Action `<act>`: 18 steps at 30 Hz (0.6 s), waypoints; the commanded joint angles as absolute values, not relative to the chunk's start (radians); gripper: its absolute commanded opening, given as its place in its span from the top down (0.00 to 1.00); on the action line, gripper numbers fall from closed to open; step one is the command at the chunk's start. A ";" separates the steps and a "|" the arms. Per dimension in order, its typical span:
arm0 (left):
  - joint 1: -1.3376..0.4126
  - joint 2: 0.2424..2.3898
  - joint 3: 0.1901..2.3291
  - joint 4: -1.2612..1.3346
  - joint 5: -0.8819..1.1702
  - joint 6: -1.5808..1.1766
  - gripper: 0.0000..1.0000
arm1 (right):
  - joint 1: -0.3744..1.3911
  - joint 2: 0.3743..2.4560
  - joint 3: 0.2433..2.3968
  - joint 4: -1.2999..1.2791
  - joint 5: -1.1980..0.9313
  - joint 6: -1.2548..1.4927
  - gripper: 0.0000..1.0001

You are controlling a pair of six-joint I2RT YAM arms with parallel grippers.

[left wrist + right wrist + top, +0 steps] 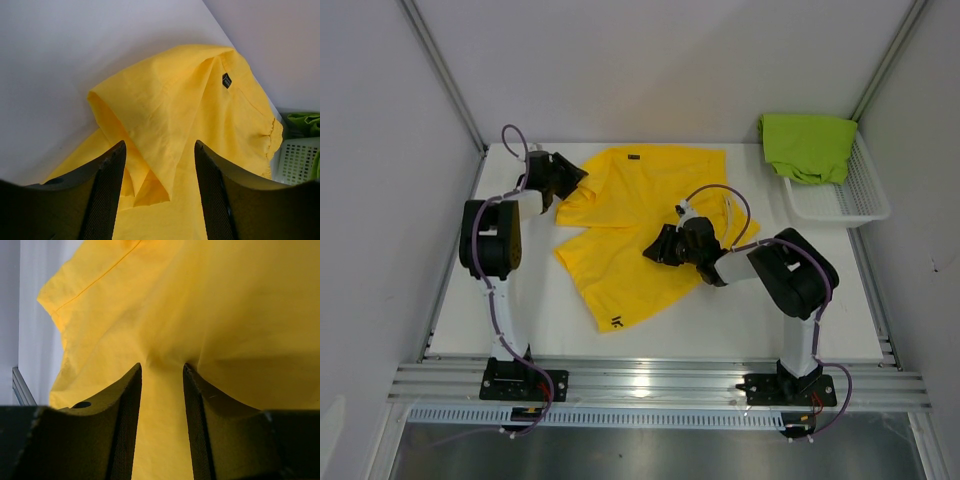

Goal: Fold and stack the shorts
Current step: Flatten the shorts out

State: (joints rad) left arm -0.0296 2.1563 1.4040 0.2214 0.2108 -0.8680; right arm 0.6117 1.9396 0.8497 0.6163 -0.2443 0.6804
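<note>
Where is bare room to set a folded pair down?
Bare table along the near edge in front of the yellow shorts, and the front right corner, nearer than the basket. Centre and back left are crowded.

The left arm [492,240] and the right arm [790,270] both pair bulky black joint housings with slim white links, and each rises from a flat black base plate [525,383]. A thin purple cable [510,140] loops along each arm. The fingers [106,195] are dark, flat-sided wedges. Their inner faces seem finely cross-hatched, though the close view is dim.
</note>
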 commanded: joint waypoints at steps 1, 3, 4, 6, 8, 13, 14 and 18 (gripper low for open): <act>-0.028 2.167 1.457 0.236 0.190 -0.879 0.40 | 0.604 1.957 0.882 0.630 -0.238 0.683 0.59; -0.028 2.172 1.465 0.236 0.186 -0.879 0.42 | 0.604 1.956 0.882 0.630 -0.238 0.681 0.60; -0.028 2.177 1.470 0.236 0.186 -0.879 0.43 | 0.603 1.956 0.881 0.630 -0.238 0.683 0.60; -0.028 2.194 1.485 0.232 0.189 -0.879 0.44 | 0.603 1.956 0.881 0.632 -0.239 0.684 0.60; -0.028 2.213 1.500 0.232 0.196 -0.885 0.44 | 0.600 1.959 0.879 0.635 -0.244 0.687 0.60; -0.028 2.241 1.525 0.239 0.202 -0.893 0.47 | 0.595 1.967 0.881 0.641 -0.250 0.692 0.61; -0.028 2.243 1.519 0.244 0.199 -0.896 0.47 | 0.594 1.967 0.879 0.641 -0.250 0.693 0.61; -0.028 2.250 1.519 0.271 0.192 -0.905 0.54 | 0.592 1.967 0.879 0.646 -0.255 0.695 0.62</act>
